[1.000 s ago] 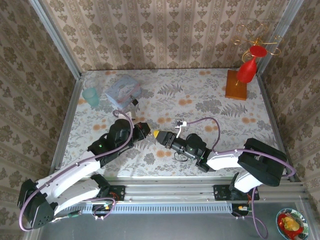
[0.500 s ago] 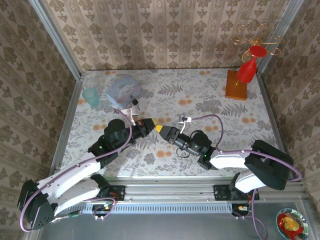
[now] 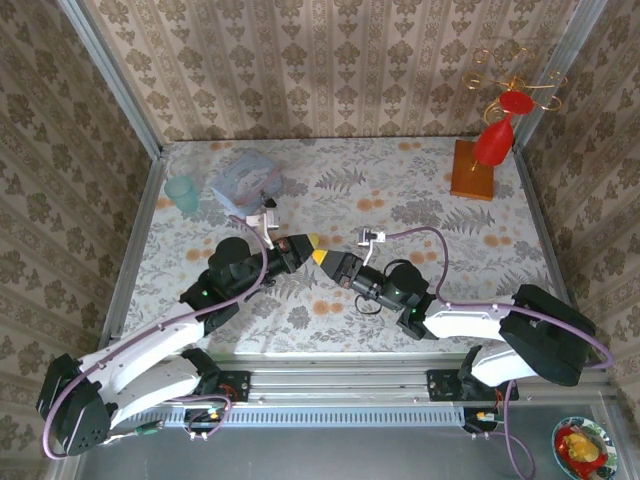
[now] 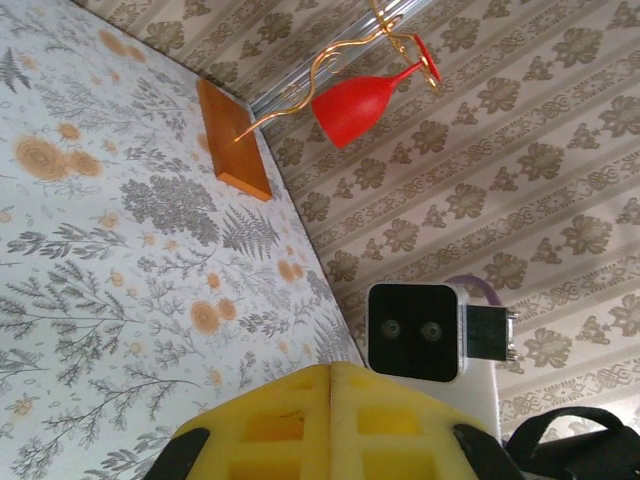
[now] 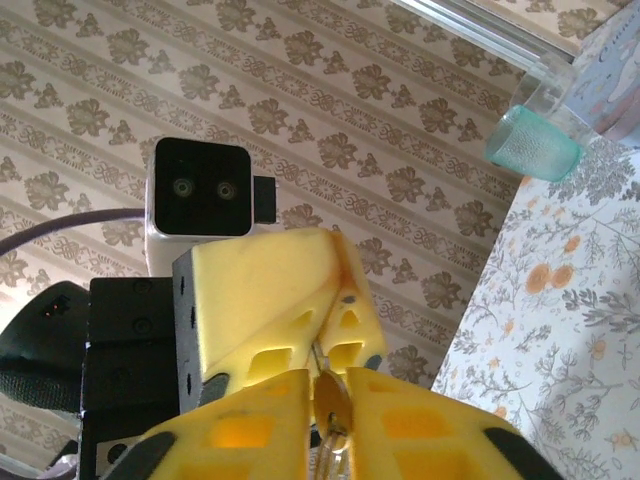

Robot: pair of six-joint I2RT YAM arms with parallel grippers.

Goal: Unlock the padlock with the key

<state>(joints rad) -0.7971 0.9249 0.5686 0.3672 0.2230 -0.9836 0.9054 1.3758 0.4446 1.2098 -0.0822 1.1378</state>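
My two grippers meet tip to tip over the middle of the table. The left gripper (image 3: pixel 307 242) (image 4: pixel 331 372) has its yellow fingers pressed together. Seen from the right wrist, the left gripper (image 5: pixel 335 305) pinches the thin blade of the brass key (image 5: pixel 333 398) in its seam. My right gripper (image 3: pixel 321 257) (image 5: pixel 333 378) has its fingers closed against the key's round head, and a ring hangs below. A tiny dark thing, part of my left wrist camera, shows just right of the tin.
A pale blue tin (image 3: pixel 245 180) and a teal cup (image 3: pixel 182 193) stand at the back left. A red glass (image 3: pixel 495 140) hangs on a wire stand with a wooden base (image 3: pixel 472 170) at the back right. Patterned walls close three sides.
Both grippers have moved together a little toward the back of the table. The right gripper's fingers have narrowed onto the key's head. The left gripper stays shut.
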